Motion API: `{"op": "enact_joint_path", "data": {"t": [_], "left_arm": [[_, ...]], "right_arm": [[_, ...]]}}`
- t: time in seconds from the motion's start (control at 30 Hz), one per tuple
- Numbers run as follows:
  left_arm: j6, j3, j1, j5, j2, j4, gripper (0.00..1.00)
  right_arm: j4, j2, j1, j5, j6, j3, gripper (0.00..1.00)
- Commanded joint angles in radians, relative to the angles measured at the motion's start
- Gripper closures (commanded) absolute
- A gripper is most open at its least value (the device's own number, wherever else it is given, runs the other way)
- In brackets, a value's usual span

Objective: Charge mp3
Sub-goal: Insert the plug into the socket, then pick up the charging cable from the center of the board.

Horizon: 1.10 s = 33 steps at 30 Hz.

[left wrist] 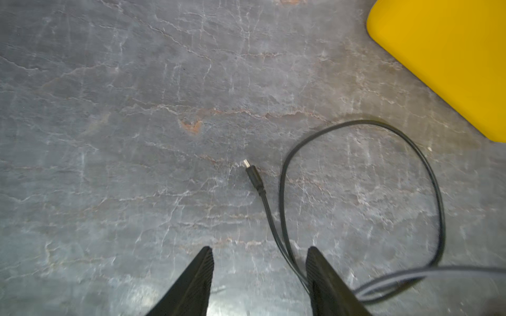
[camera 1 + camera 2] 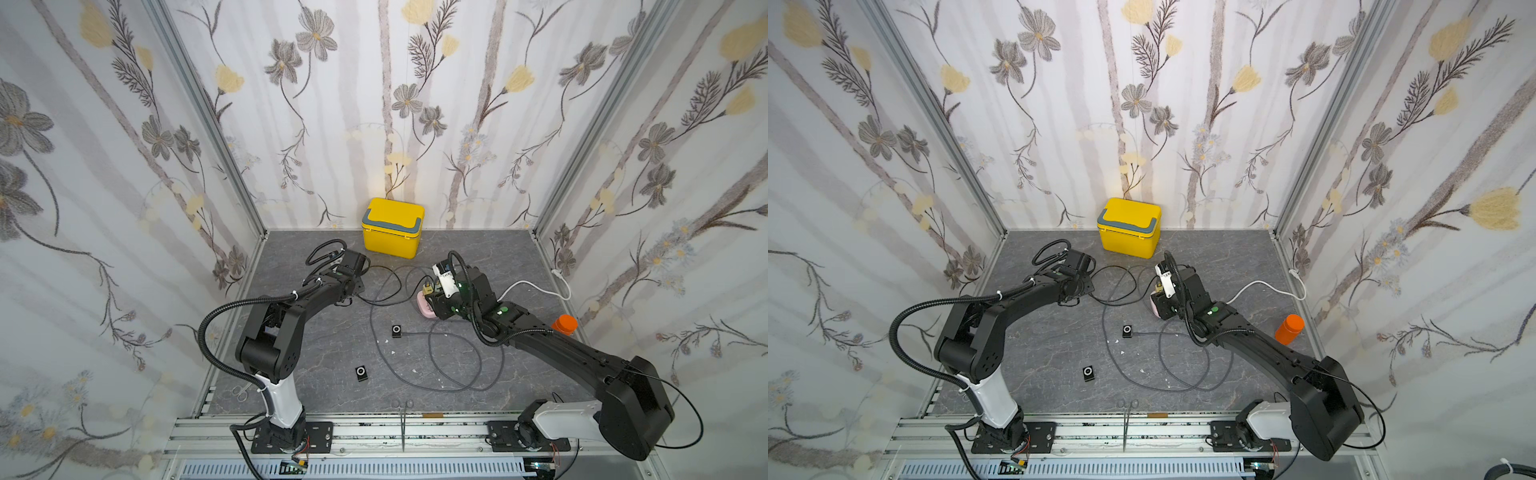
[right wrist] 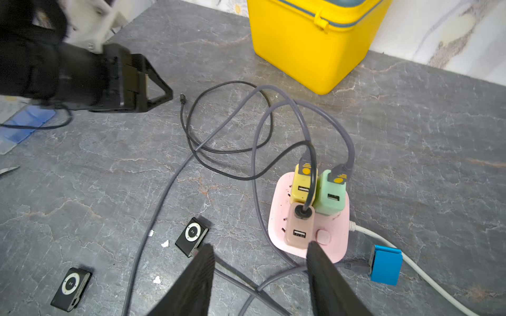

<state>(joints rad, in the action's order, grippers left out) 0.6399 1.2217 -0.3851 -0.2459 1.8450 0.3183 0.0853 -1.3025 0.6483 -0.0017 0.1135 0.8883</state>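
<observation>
Both empty with jaws spread, left gripper [image 1: 260, 249] hangs by the loose plug [image 1: 253, 175], right gripper [image 3: 260, 245] over the power strip [image 3: 279, 191]; the looped cable [image 1: 410, 136] could catch the jaws.

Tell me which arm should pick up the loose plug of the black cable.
Left. The plug lies free on the table, just ahead of the left gripper and its open jaws. The right gripper hovers over the pink power strip, farther from the plug.
</observation>
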Motion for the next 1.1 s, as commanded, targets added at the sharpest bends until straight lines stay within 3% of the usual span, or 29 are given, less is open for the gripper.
{"op": "enact_joint_path", "data": {"t": [0.0,0.43,0.6,0.7,0.87,0.97,1.07], "left_arm": [[0.021,0.052,0.005,0.018,0.056,0.004,0.44],[0.073,0.125,0.023,0.025,0.19,-0.007,0.54],[0.073,0.141,0.024,0.018,0.219,0.012,0.66],[0.076,0.128,0.024,0.004,0.224,0.024,0.68],[0.065,0.118,0.026,0.009,0.227,0.032,0.82],[0.052,0.113,0.026,0.025,0.217,0.031,0.96],[0.05,0.1,0.026,0.027,0.186,0.035,1.0]], "right_arm": [[-0.067,0.027,0.005,-0.002,-0.047,-0.015,0.46],[-0.083,0.022,0.018,0.009,-0.064,-0.017,0.47],[-0.084,0.022,0.027,0.014,-0.066,-0.023,0.47],[-0.078,0.021,0.031,0.026,-0.067,-0.022,0.47],[-0.078,0.029,0.042,0.037,-0.07,-0.032,0.48],[-0.08,0.032,0.044,0.04,-0.068,-0.035,0.48],[-0.08,0.031,0.05,0.035,-0.066,-0.035,0.48]]}}
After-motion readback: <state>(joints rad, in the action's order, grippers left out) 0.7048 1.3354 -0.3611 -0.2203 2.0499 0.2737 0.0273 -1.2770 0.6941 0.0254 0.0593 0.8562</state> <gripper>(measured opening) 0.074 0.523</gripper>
